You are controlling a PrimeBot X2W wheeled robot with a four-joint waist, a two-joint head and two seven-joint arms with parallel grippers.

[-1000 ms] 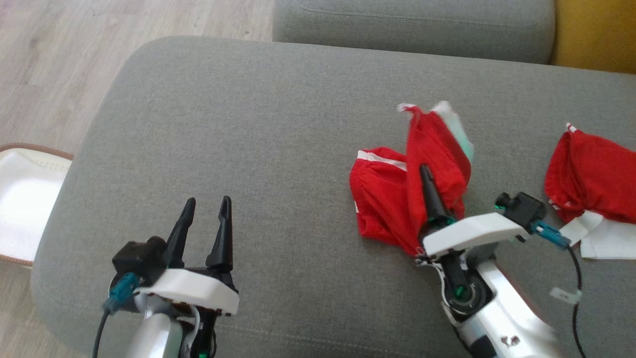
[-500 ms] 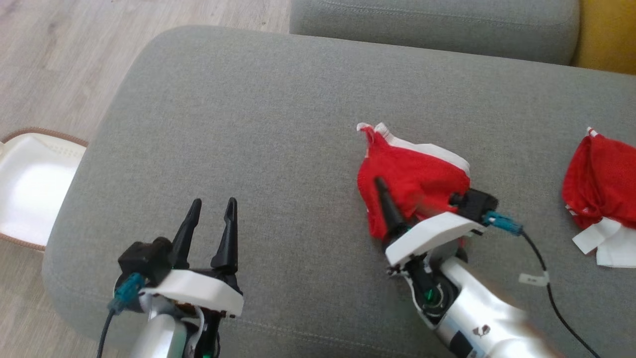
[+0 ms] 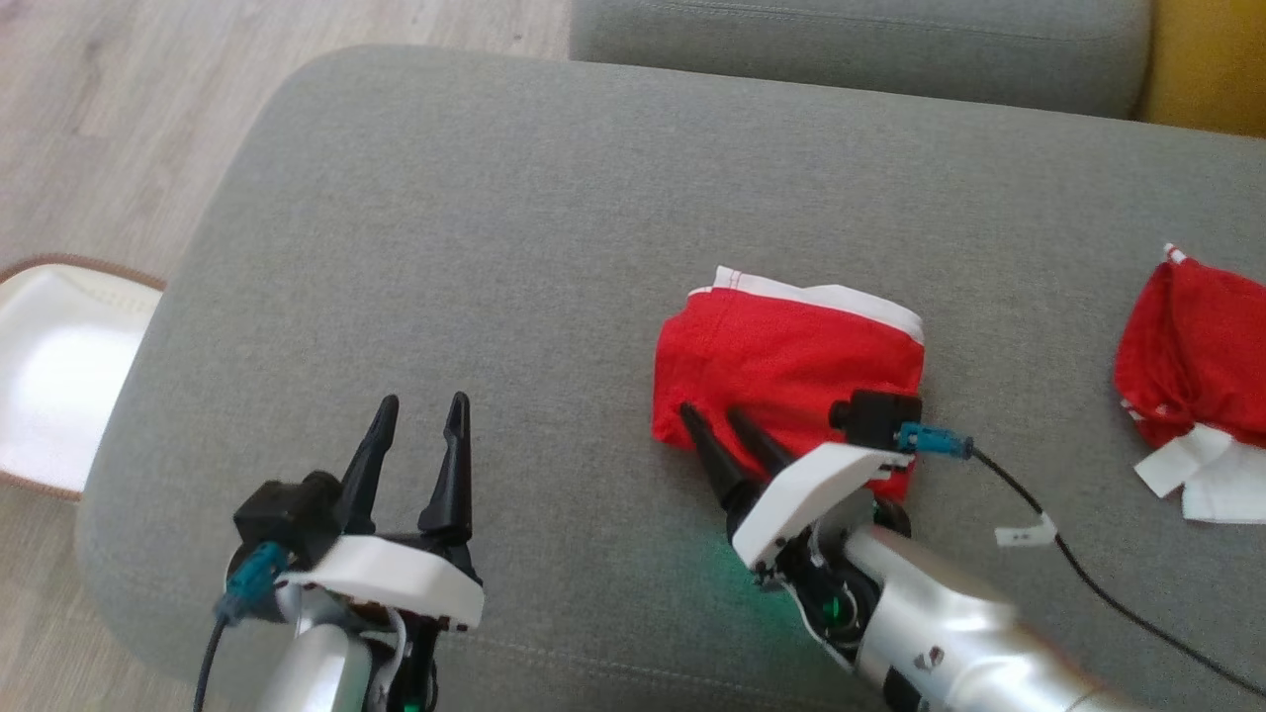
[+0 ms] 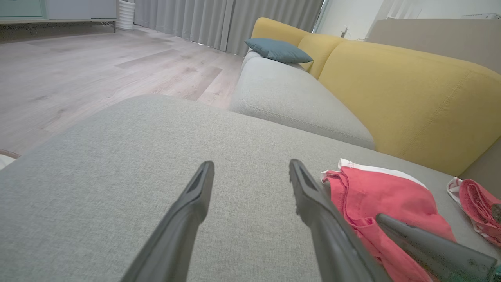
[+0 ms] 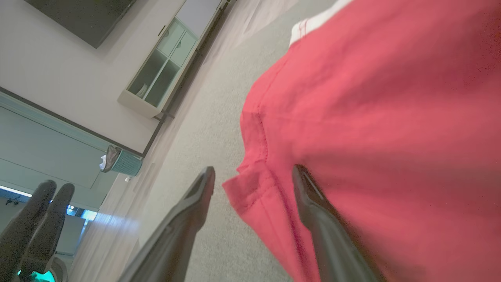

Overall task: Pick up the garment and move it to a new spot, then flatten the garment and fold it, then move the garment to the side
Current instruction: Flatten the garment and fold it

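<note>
"Looking around, what else sits on the big grey cushion [image 3: 445, 247]?"

"Far to the right lies a second red cloth [image 3: 1192, 341], all bunched up. A white piece [image 3: 1202, 485] pokes out at its near side. It is well apart from the garment. A black cable [image 3: 1088, 585] runs from the right arm across the cushion between them."

"And off the cushion?"

"On the left, down on the wood floor [image 3: 99, 119], stands a white tub [image 3: 54, 386] with a brown rim. At the far side is another grey seat [image 3: 851, 49]. The left wrist view shows a yellow sofa back [image 4: 411, 98] and a blue pillow [image 4: 278, 50] far away."

"Is anything in the way?"

"The right arm's own wrist covers the near right part of the garment [image 3: 791, 361]."

"Where is the garment, and how does it look?"

"It lies right of the middle of the cushion. It is red and folded into a neat flat block, with a white band along its far edge."

"What are the grippers doing?"

"The right gripper [image 3: 709, 411] is at the garment's near left corner, fingers spread apart, pinching nothing. In the right wrist view one finger is over the red cloth and the other over bare cushion, with the corner between them. The left gripper [image 3: 423, 400] hangs over bare cushion at the near left, fingers wide and holding nothing."
</note>
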